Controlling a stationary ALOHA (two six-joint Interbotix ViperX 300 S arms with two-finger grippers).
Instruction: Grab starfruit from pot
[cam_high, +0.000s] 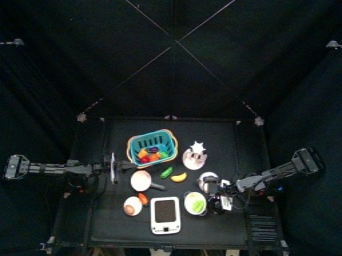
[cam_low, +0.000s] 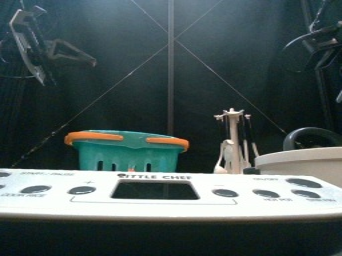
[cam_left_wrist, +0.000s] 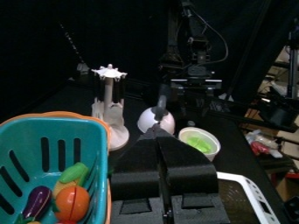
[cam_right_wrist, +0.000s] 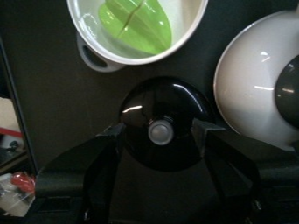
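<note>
Utensil holder stands on table, just beyond my right gripper (cam_high: 222, 190), jaws spread around a black lid (cam_right_wrist: 163, 122); left gripper (cam_left_wrist: 160, 147) closed

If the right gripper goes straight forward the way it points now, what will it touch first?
Probably the round glossy black lid with a small knob, directly ahead of the right gripper; how much gap remains is unclear.

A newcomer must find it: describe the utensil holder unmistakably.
Find the blue slatted basket near the table's middle. Beside it, toward the right arm's side, stands the small pinkish-grey utensil holder. Its top is the only pale, star-shaped piece.
</note>
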